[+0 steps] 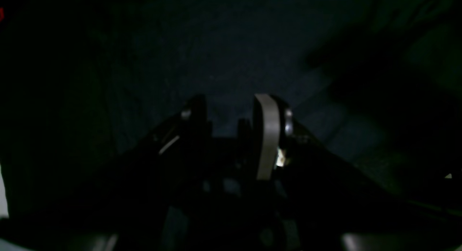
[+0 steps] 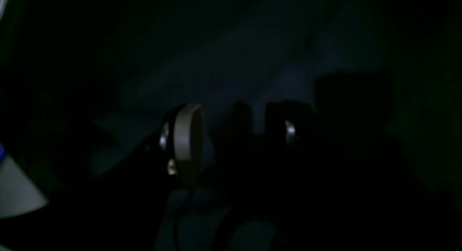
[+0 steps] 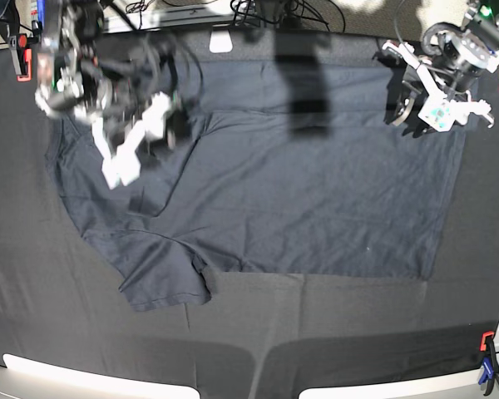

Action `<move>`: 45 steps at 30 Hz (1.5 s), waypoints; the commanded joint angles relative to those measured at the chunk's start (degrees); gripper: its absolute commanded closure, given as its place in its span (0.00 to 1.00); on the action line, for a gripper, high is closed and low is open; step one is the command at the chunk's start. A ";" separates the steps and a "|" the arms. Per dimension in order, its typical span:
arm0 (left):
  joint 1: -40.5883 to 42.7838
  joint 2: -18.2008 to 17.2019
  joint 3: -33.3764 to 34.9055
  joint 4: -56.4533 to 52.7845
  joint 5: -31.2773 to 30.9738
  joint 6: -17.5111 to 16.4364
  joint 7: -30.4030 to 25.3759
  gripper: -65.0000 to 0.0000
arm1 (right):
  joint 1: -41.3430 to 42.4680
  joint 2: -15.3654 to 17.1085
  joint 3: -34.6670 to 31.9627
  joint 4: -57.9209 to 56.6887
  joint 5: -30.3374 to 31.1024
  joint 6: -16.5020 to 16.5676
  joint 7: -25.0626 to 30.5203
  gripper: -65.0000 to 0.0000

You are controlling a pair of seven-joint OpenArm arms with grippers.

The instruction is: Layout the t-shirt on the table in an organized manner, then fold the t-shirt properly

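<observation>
Black creased table (image 3: 33,274); navy t-shirt (image 3: 299,208) spread flat; red clamp (image 3: 486,340) 5 o'clock; left gripper (image 1: 231,113) and right gripper (image 2: 231,128) jaws apart.

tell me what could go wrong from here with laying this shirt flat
1. The t-shirt is nearly the same dark shade as the table, so an edge is easy to misjudge.
2. The lower sleeve lies creased and bunched; folding now would likely trap those wrinkles.
3. The right hand is over the collar end and the left hand near the hem corner; uneven pulls could skew the cloth.
</observation>
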State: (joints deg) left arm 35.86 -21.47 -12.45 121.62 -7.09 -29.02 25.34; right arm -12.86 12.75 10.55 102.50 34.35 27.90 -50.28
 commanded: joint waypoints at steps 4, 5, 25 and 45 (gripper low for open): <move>0.13 -0.31 -0.37 1.09 -0.46 0.07 -1.36 0.69 | 7.10 -2.27 0.20 -3.34 -1.22 0.31 1.62 0.58; 0.13 -0.31 -0.37 1.09 -0.46 0.07 -1.38 0.69 | 8.66 -2.89 0.20 -4.79 -1.66 1.46 1.62 0.58; -0.02 -0.31 -0.37 1.09 -0.46 0.07 -1.44 0.69 | -5.68 -0.66 17.75 6.47 2.01 5.77 -14.14 0.58; 0.00 -0.46 -0.37 1.09 -0.46 0.07 -1.42 0.69 | -3.98 -12.87 18.86 0.07 -6.73 5.75 -3.76 0.65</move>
State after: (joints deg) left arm 35.73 -21.45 -12.45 121.62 -7.09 -29.02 25.36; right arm -17.17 -0.34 29.32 101.78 26.76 33.19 -55.35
